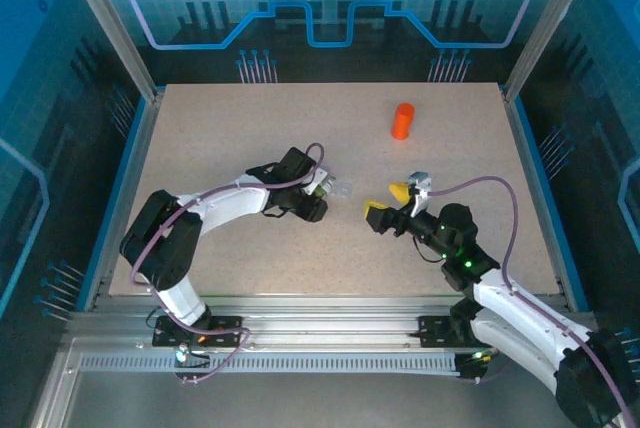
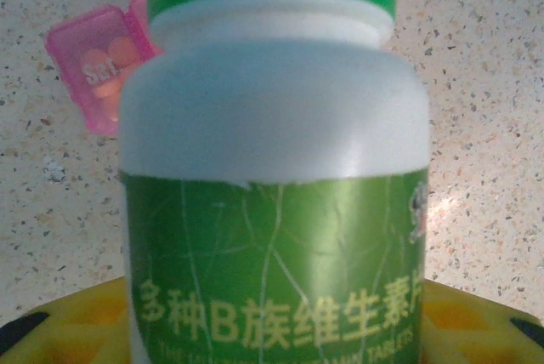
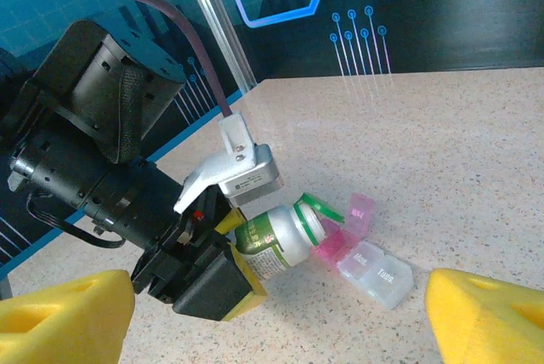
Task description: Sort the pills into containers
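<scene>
My left gripper (image 3: 204, 270) is shut on a white pill bottle with a green label (image 2: 272, 211), its yellow fingers (image 2: 68, 321) on either side. The bottle (image 3: 285, 241) lies tilted, its green flip cap (image 3: 319, 207) open and its mouth at the pink compartment (image 3: 333, 247) of the containers (image 1: 343, 190). Colourless compartments (image 3: 378, 275) join the pink one, and a pink lid (image 3: 361, 208) stands up. In the left wrist view, pale orange pills (image 2: 110, 71) show through a pink compartment marked "Sat". My right gripper (image 1: 388, 201) hovers open to the right of the pill box, nothing between its fingers (image 3: 484, 317).
An orange bottle (image 1: 402, 120) stands upright at the back right of the speckled table (image 1: 250, 128). Metal frame posts and blue panels border the table's far and side edges.
</scene>
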Available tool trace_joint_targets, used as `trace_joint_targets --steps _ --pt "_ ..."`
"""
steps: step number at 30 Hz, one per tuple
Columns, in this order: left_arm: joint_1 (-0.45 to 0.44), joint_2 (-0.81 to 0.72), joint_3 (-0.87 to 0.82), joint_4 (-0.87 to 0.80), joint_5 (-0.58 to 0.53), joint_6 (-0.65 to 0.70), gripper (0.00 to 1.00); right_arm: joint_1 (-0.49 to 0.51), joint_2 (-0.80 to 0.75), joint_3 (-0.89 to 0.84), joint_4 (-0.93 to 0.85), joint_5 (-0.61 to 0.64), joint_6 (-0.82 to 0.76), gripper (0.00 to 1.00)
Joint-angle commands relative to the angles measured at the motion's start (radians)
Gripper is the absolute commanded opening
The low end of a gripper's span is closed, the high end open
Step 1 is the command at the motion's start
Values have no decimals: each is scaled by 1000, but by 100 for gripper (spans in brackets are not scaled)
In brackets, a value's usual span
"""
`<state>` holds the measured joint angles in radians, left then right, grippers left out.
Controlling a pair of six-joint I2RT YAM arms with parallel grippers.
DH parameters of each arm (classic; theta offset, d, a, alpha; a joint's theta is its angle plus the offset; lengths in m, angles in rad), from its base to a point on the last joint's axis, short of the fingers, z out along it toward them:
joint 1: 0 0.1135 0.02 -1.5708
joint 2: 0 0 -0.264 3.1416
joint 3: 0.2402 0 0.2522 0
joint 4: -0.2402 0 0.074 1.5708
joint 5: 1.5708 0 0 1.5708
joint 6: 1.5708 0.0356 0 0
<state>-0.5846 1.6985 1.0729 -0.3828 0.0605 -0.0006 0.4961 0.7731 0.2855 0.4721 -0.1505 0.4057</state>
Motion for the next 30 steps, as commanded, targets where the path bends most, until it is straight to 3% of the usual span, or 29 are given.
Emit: trace_joint_targets --steps 1,30 --pt "18 6 33 -62 6 17 0 -7 -14 -15 25 3 12 90" --pt "44 130 200 -278 -1 153 0 -7 -11 -17 26 1 13 92"
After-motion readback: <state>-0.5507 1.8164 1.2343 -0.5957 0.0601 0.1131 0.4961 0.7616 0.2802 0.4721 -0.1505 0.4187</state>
